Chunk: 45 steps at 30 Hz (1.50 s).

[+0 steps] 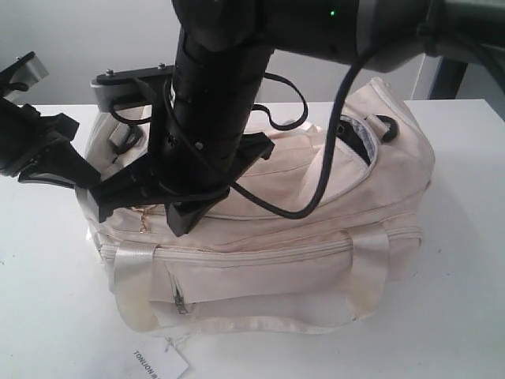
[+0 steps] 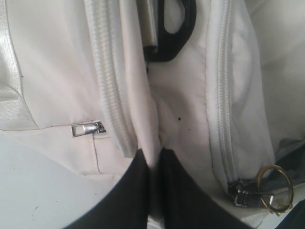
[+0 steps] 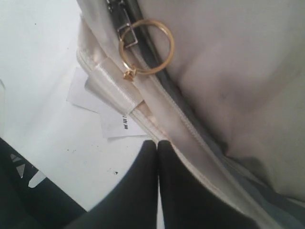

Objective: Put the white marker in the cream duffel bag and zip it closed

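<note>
right gripper (image 3: 157,142) — jaws pressed together, nothing between | left gripper (image 2: 153,153) pinching a fold of the cream duffel bag (image 1: 316,237) | gold zip ring (image 3: 145,45) straight ahead of the right gripper, not touching; zip line runs on beyond it | white marker not in sight — perhaps inside

- Exterior view: bright, even, diffuse light; white table (image 1: 47,300) nearly blown out, soft shadow under cream duffel bag (image 1: 316,268).
- Left wrist view: soft focus; fabric just past left gripper (image 2: 153,151) washed out.
- Right wrist view: right gripper (image 3: 157,142) a featureless black blur; gold ring (image 3: 172,46) ahead of it sharper.
</note>
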Tool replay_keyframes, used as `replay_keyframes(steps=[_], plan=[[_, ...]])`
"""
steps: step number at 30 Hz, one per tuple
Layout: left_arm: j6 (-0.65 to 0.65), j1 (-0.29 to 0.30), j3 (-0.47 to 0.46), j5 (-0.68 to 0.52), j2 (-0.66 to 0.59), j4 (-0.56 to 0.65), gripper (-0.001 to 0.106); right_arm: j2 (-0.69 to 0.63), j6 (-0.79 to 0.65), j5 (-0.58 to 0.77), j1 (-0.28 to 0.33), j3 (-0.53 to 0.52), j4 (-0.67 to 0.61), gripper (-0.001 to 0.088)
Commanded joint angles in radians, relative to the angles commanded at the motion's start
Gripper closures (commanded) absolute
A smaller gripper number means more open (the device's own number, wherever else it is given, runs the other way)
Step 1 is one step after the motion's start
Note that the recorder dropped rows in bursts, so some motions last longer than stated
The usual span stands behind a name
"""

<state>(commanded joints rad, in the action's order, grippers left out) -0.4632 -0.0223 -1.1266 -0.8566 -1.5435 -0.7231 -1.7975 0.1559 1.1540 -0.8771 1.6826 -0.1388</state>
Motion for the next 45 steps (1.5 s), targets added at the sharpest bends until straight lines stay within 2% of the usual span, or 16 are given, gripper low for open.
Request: replay_keyframes(steps=[4, 11, 14, 20, 26, 29, 34, 45], plan=[[0.0, 0.0, 0.0, -0.002, 0.0, 0.0, 0.105, 0.004, 0.045, -0.066, 0.0, 0.0, -0.001, 0.0868], [0.0, 0.0, 0.0, -0.002, 0.0, 0.0, 0.105, 0.004, 0.211, -0.146, 0.009, 0.0, 0.001, 0.0862], [0.0, 0.0, 0.0, -0.002, 0.0, 0.0, 0.105, 0.004, 0.231, -0.148, 0.037, 0.0, -0.017, 0.0792], [0.0, 0.0, 0.0, -0.002, 0.0, 0.0, 0.105, 0.004, 0.165, -0.15, 0.119, 0.0, -0.164, 0.0642], [0.0, 0.0, 0.0, -0.002, 0.0, -0.006, 0.105, 0.0, 0.119, -0.156, 0.162, -0.029, -0.238, 0.0632], [0.0, 0.0, 0.0, -0.002, 0.0, -0.008, 0.105, -0.01, 0.075, -0.176, 0.171, -0.059, -0.306, 0.0613], [0.0, 0.0, 0.0, -0.002, 0.0, -0.008, 0.105, -0.03, 0.011, -0.203, 0.171, -0.069, -0.416, 0.051], [0.0, 0.0, 0.0, -0.004, 0.0, -0.008, 0.105, -0.075, 0.005, -0.209, 0.171, -0.069, -0.423, 0.0491]])
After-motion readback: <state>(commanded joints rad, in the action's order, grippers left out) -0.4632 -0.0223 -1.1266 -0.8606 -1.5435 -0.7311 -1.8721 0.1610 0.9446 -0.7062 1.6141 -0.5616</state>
